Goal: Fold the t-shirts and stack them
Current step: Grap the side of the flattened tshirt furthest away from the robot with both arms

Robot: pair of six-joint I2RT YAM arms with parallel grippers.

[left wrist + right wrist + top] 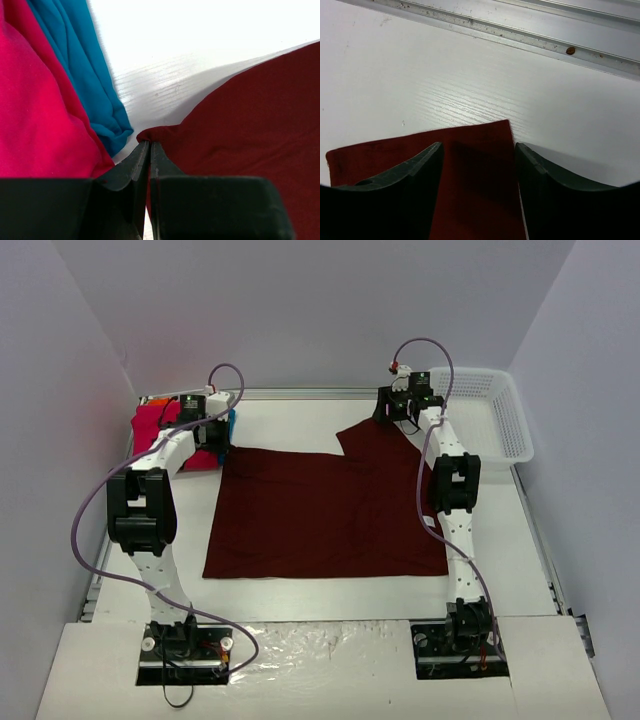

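Two grippers sit at the far edge of the maroon t-shirt (pixel 320 520), which lies spread flat in the middle of the white table (pixel 445 75). The left gripper (pixel 150 146) is clamped tight, jaws pressed together on the shirt's far-left corner, just beside the pink t-shirt (pixel 40 115) and teal t-shirt (pixel 85 75). The right gripper (pixel 477 146) is spread wide, its fingers (pixel 415 175) straddling the sleeve corner without pinching it.

Shirt (pixel 320 515) between seeming pile (pixel 150 425) and basket (pixel 520 430)
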